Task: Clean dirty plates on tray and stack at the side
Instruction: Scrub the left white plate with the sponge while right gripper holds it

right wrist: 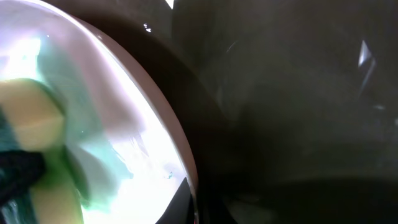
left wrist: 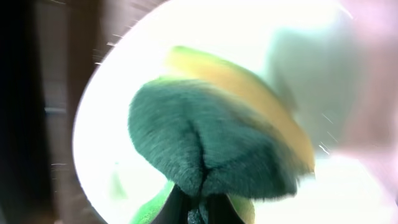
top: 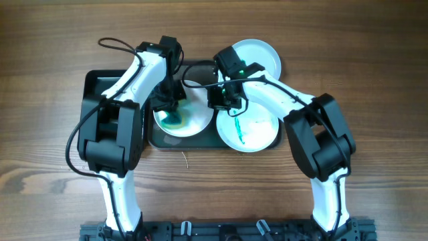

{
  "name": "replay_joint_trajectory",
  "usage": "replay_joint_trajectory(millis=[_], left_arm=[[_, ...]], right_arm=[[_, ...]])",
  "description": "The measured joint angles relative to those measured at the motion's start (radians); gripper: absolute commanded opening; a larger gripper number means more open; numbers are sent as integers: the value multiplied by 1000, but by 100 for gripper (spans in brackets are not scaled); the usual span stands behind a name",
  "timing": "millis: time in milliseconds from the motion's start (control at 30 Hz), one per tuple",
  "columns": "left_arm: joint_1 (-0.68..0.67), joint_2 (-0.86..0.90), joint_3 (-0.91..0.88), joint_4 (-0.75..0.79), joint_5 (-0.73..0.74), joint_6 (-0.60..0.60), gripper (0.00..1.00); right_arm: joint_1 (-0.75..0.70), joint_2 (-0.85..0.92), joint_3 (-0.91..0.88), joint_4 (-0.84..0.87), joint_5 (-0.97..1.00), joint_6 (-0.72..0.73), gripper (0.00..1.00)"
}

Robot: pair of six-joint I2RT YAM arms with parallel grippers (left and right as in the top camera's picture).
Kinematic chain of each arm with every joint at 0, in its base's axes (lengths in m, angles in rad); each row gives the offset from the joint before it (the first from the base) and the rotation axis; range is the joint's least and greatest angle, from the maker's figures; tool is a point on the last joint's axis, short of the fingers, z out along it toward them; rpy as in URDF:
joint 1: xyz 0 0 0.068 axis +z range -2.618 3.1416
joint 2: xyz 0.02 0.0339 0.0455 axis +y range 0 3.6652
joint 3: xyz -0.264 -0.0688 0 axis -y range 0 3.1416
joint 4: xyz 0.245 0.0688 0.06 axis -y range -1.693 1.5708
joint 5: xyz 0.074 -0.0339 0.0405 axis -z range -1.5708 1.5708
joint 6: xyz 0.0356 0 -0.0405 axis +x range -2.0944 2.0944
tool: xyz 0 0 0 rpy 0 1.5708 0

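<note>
L gripper (top: pixel 168 102) clamped on sponge (left wrist: pixel 211 137), pressing smeared plate (top: pixel 197 122) centre-left on tray (top: pixel 200 142). R gripper (top: pixel 224 99) by that plate's right rim; jaws hidden, can't tell. Streaked plate (top: pixel 261 130) lower right. Third plate (top: pixel 257 53) at tray's upper-right corner. Black tray (top: pixel 93 82) at left, partly under L arm.

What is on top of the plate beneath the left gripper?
A green-yellow sponge, pinched by the left gripper, presses on the white plate beside a teal smear. The plate surface under the sponge is hidden.
</note>
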Motion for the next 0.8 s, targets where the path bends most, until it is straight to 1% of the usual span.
replay_joint_trajectory(millis=[100,267,367,433,467,533,600,633,700,733,800], left_arm=[[4,0,0,8,98,88,4],[5,0,0,39,294,224,4],[5,1,0,111,357,249,4],[5,1,0,165,351,233,4],[5,1,0,179,327,208,4],[4,1,0,184,216,138,4],[3,1,0,147,69,65,4],[3,1,3,97,-55,5,4],[4,1,3,19,-224,-77,4],[3,1,3,-2,-273,-106,4],[-2,1,3,-27,-319,-140,4]], right_arm=[[-29,0,-19,25,-74,-29,4],[-55,6,-23,32,-117,-47,4],[-55,8,-23,34,-117,-47,4],[-55,8,-23,34,-120,-47,4],[-55,8,-23,34,-120,-47,5],[-55,8,-23,34,-121,-51,4],[-55,8,-23,35,-121,-55,4],[-55,8,-23,35,-122,-58,4],[-53,8,-23,39,-132,-59,4],[-48,9,-23,42,-140,-59,4],[-35,9,-23,45,-150,-58,4]])
